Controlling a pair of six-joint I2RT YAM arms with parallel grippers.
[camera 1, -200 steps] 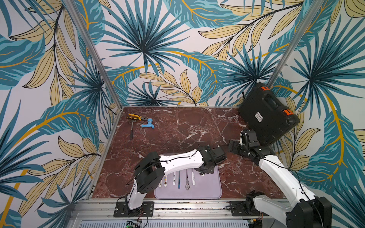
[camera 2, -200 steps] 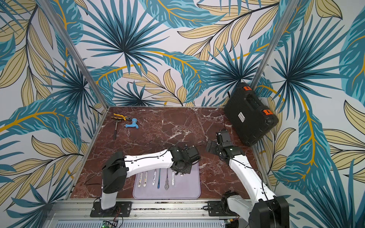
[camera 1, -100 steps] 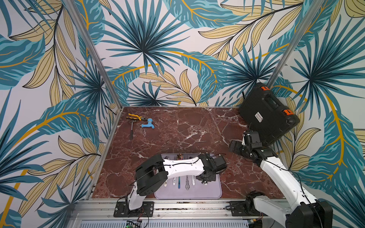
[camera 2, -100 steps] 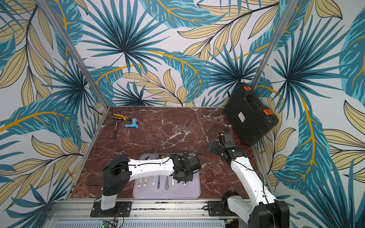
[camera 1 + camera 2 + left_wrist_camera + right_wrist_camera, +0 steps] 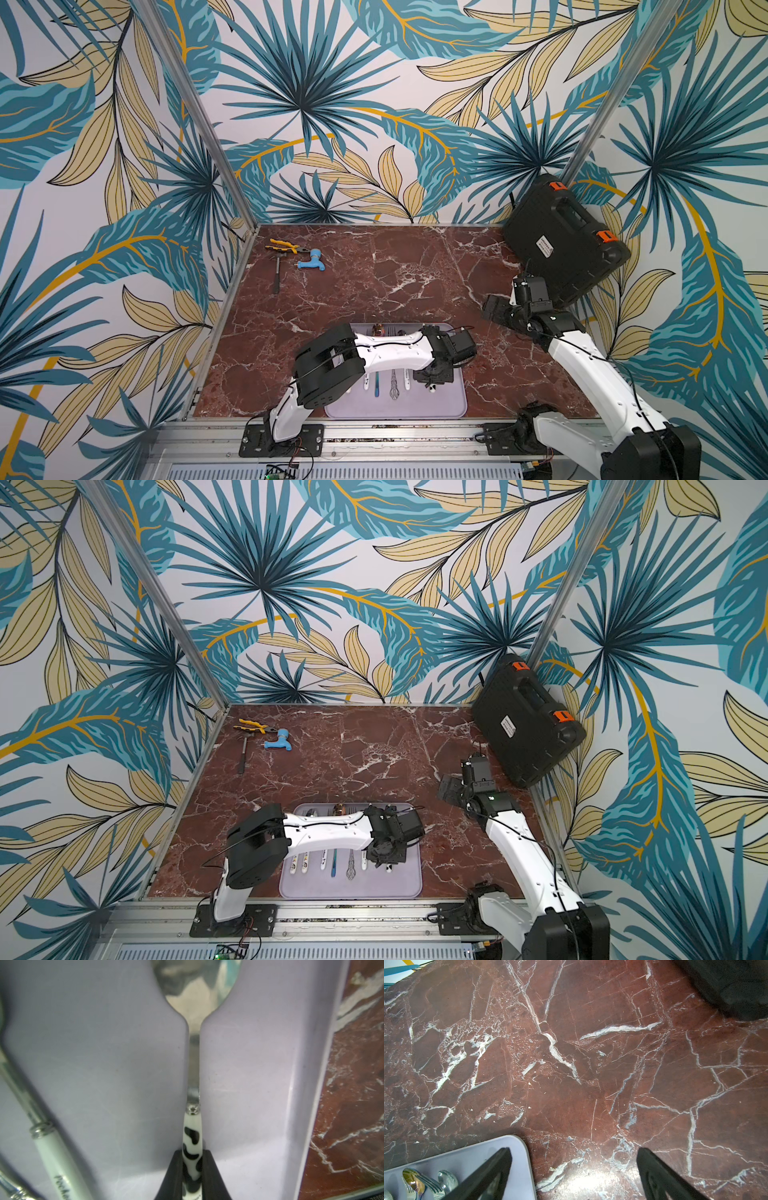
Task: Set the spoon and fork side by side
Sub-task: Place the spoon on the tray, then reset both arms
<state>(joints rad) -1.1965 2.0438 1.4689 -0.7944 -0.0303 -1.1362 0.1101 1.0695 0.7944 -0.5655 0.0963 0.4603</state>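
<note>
Here the red marble desk (image 5: 374,282) carries a lilac plastic tray (image 5: 453,409) with a row of cutlery. Our right tool (image 5: 574,1151) hangs released over bare marble. Our left tool (image 5: 192,1155) is clenched on the white, black-spotted handle of the steel spoon (image 5: 193,1043), low over the tray at the row's end. We judge the spoon light, stiff and slick, and the handle the surest hold.

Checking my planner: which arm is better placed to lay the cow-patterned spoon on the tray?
Left. The left gripper is shut on the spoon handle over the tray; the right gripper hangs open and empty over the table beside it.
</note>
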